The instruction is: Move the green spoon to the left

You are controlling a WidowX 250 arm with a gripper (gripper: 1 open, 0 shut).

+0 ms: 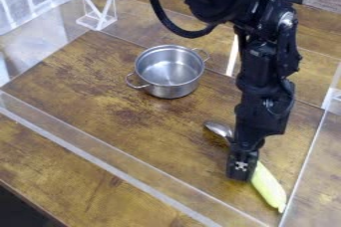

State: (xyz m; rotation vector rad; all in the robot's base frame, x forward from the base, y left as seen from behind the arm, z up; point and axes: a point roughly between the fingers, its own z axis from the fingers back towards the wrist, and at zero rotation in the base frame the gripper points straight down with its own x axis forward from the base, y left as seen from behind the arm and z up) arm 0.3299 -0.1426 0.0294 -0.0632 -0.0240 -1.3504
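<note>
The green spoon lies on the wooden table at the front right. Its shiny metal bowl (216, 128) points up-left and its yellow-green handle (269, 186) points toward the front edge. My gripper (240, 165) points straight down onto the spoon's middle, hiding the neck between bowl and handle. Its fingers straddle the spoon low at the table, and the jaws look open. I cannot tell whether the fingers touch the spoon.
A small steel pot (170, 70) with side handles stands at the table's middle, left of the arm. A clear plastic wall (120, 166) runs along the front and right edges. A clear stand (96, 12) sits at the back left.
</note>
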